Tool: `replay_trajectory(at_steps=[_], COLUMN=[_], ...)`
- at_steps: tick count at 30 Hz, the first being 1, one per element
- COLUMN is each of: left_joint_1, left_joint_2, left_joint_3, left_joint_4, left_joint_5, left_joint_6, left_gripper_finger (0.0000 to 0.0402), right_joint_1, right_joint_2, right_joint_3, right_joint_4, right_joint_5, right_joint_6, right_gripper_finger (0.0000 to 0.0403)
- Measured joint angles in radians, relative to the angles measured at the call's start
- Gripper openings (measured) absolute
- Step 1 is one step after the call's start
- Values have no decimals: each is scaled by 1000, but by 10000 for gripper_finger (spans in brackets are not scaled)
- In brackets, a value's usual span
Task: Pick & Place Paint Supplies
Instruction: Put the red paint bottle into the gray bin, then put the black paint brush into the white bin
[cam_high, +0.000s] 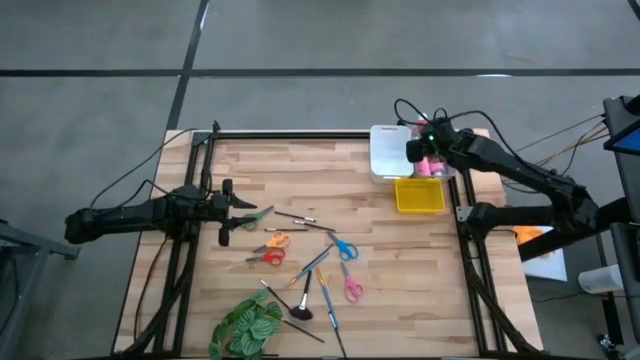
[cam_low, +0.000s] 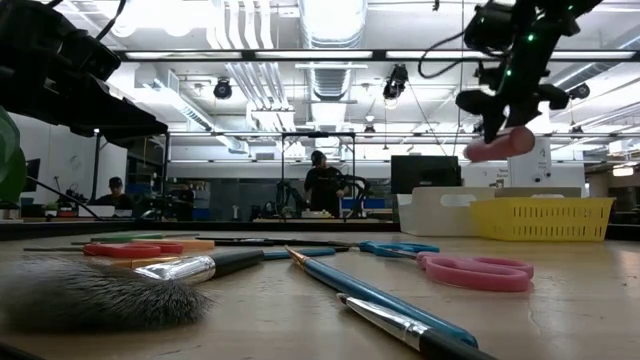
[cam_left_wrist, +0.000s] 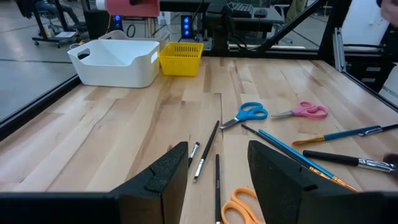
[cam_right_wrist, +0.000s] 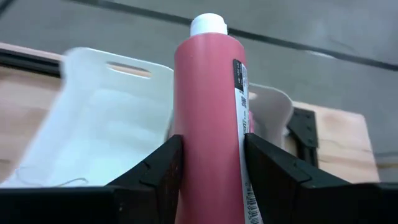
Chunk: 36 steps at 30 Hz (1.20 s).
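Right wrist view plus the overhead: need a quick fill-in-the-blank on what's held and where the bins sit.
1. The right tool is shut on a pink tube with a ____ cap.
2. The held tube hangs above the ____ bin.
3. Beside that bin stands a smaller ____ basket.
4. The left tool is ____, holding nothing, above the thin brushes.

Missing words: white; white; yellow; open

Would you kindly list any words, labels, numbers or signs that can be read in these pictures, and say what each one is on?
No text can be read in any view.
Label strip on the pink tube held in the right gripper above the white bin: print is there, but too small and blurred to read.
Scissors, brushes and yellow basket: no visible markings.
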Motion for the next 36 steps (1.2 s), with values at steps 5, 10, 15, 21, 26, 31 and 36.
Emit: replay_trajectory(at_steps=[5, 10, 15, 21, 26, 31, 36], left_joint_1=[0, 0, 0, 0, 0, 0, 0], left_joint_2=[0, 0, 0, 0, 0, 0, 0], left_joint_3=[0, 0, 0, 0, 0, 0, 0], left_joint_4=[0, 0, 0, 0, 0, 0, 0], left_joint_5=[0, 0, 0, 0, 0, 0, 0], left_joint_6=[0, 0, 0, 0, 0, 0, 0], left_gripper_finger=[169, 169, 169, 169, 169, 169, 169], right_joint_1=[-76, -102, -103, -103, -103, -106, -107], right_joint_2=[68, 168, 259, 314, 321, 301, 285], right_joint_3=[-2, -2, -3, -3, -5, -11, -12], right_joint_4=[5, 17, 30, 31, 30, 31, 30], right_joint_5=[-18, -41, -39, -38, -35, -38, -38], right_joint_6=[0, 0, 18, 48, 52, 52, 50], right_gripper_finger=[154, 154, 154, 155, 184, 223, 229])
